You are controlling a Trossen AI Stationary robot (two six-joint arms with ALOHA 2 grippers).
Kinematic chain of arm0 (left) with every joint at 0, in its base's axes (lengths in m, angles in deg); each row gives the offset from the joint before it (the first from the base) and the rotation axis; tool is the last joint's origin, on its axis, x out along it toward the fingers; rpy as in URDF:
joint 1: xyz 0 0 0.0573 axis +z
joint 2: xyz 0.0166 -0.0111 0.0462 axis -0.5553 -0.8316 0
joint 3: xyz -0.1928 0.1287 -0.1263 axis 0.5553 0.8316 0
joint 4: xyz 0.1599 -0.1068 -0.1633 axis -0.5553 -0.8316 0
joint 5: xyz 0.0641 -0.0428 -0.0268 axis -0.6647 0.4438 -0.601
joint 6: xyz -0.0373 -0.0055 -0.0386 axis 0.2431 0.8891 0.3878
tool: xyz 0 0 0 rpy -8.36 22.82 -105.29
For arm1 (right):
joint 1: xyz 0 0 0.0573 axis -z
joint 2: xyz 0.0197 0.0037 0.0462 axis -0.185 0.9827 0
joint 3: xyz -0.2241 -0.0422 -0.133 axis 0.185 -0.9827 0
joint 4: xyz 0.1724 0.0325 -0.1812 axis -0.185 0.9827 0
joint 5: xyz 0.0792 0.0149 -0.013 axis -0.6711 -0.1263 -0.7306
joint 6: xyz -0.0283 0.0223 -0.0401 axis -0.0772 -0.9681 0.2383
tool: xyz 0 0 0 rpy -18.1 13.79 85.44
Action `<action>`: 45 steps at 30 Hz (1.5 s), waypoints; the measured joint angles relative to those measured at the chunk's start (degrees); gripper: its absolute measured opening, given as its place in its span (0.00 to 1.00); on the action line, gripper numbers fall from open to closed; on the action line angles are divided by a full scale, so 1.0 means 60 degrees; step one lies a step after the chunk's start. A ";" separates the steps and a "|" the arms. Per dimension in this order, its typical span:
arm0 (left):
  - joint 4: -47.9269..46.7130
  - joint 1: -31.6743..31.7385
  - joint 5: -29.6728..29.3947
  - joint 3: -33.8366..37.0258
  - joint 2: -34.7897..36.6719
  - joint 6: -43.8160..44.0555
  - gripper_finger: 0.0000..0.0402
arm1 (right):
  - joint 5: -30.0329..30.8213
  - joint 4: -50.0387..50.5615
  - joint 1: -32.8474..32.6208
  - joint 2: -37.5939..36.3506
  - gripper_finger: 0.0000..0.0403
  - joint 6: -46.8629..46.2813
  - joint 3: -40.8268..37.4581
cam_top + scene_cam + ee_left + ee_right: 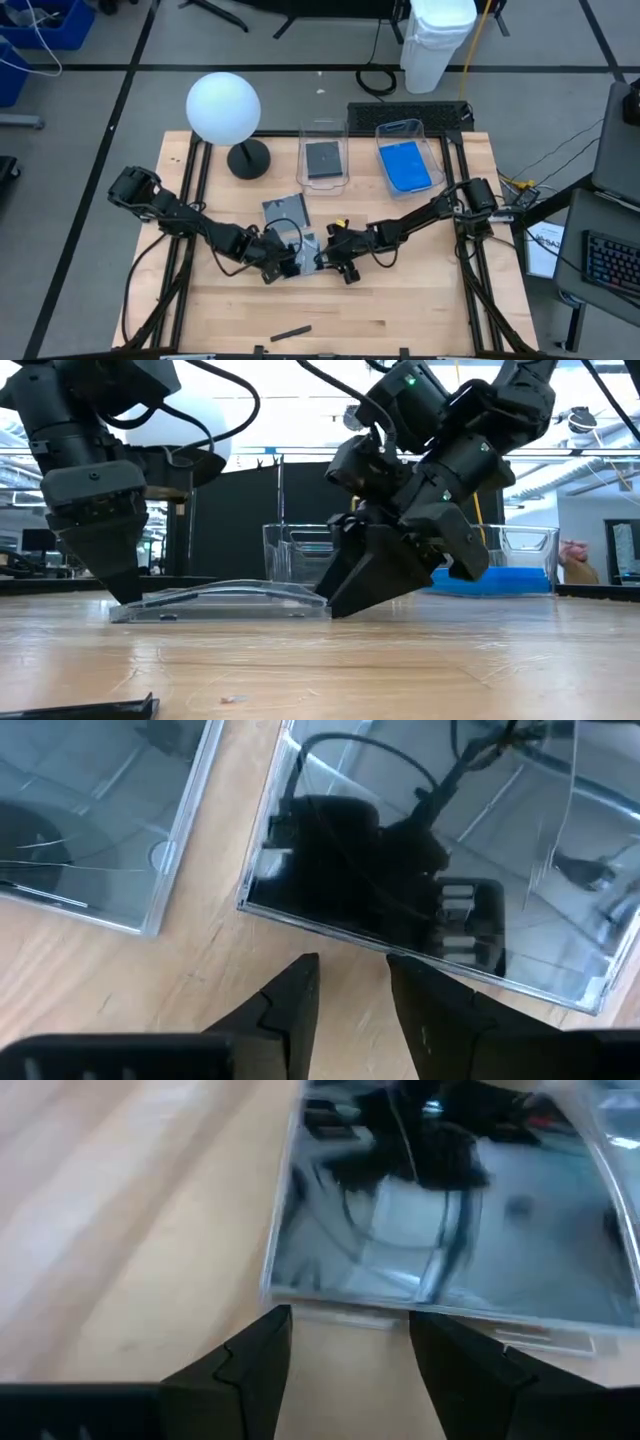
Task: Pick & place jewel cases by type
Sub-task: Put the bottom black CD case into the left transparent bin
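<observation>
Small dark stick (290,332) lies at the near table edge, well apart. Mid-table, my left gripper (283,262) and right gripper (333,258) face each other across a grey jewel case (305,247) lying flat on the wood; both jaws spread, tips at its edges, nothing pinched. Second grey case (284,211) just behind it. Farther back: dark case (323,159) in left clear tub (323,129), blue cases (407,166) in right tub (383,135), white ball lamp (224,106) beside them
</observation>
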State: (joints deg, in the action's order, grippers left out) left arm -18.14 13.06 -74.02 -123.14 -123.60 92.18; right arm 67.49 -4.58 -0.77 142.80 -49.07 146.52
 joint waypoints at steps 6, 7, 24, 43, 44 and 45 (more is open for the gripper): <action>0.0469 -0.0096 -0.0641 0.0040 0.0014 0.0124 0.35 | 0.0076 0.0054 -0.0466 -0.0713 0.50 0.0219 0.0128; 0.0597 -0.0083 -0.0772 0.0038 -0.0022 0.0141 0.35 | 0.0242 -0.0121 -0.0516 -0.0806 0.50 0.0223 0.0203; 0.1452 0.0052 -0.0632 0.0044 -0.0062 -0.0241 0.35 | 0.3338 -0.0282 -0.0815 -0.0981 0.50 0.1501 0.0157; 0.1440 0.0100 -0.0792 0.0033 -0.0047 -0.0756 0.35 | 0.0817 -0.1472 -0.0603 -0.0540 0.25 0.2035 0.0148; 0.1540 0.0142 -0.0799 0.0033 -0.0033 -0.0898 0.35 | 0.0663 -0.1457 -0.0603 -0.0511 0.18 0.2064 0.0146; 0.1615 0.0192 -0.0775 0.0036 0.0037 -0.0989 0.35 | 0.0615 -0.1484 -0.0603 -0.0507 0.10 0.2113 0.0146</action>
State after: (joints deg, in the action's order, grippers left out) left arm -8.45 14.21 -78.67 -122.92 -123.38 86.24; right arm 71.18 -13.49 -4.39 139.76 -36.39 147.40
